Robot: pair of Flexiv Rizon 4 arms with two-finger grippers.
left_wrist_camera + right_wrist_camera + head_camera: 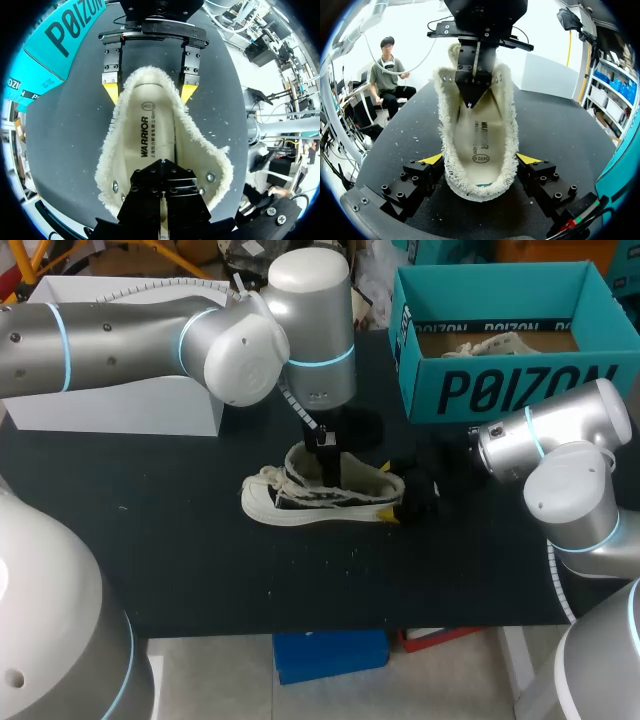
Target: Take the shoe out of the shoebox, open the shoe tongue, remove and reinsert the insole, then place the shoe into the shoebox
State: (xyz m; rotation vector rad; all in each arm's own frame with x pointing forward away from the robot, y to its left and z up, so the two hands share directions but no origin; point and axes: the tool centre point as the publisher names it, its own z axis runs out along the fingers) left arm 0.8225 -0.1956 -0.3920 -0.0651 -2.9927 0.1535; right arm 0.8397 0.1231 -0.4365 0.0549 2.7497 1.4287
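A cream low shoe [320,495] with frayed edges lies on the black table [180,530], its opening facing up. My left gripper [325,462] comes straight down into it. Its black fingers are shut, tips [162,165] down on the printed insole [150,135] near the eyelets. Whether they pinch the insole is hidden. My right gripper [480,157] holds the shoe [477,140] at the heel, one yellow tip [432,160] against each side. In the left wrist view those yellow tips [110,92] flank the heel of the shoe [165,115]. The teal shoebox [500,390] stands open at the back right.
A second cream shoe [495,343] lies inside the shoebox. A white box [120,405] stands at the back left under my left arm. The table's front edge runs well below the shoe, and the teal box wall [50,55] is just beyond my right gripper.
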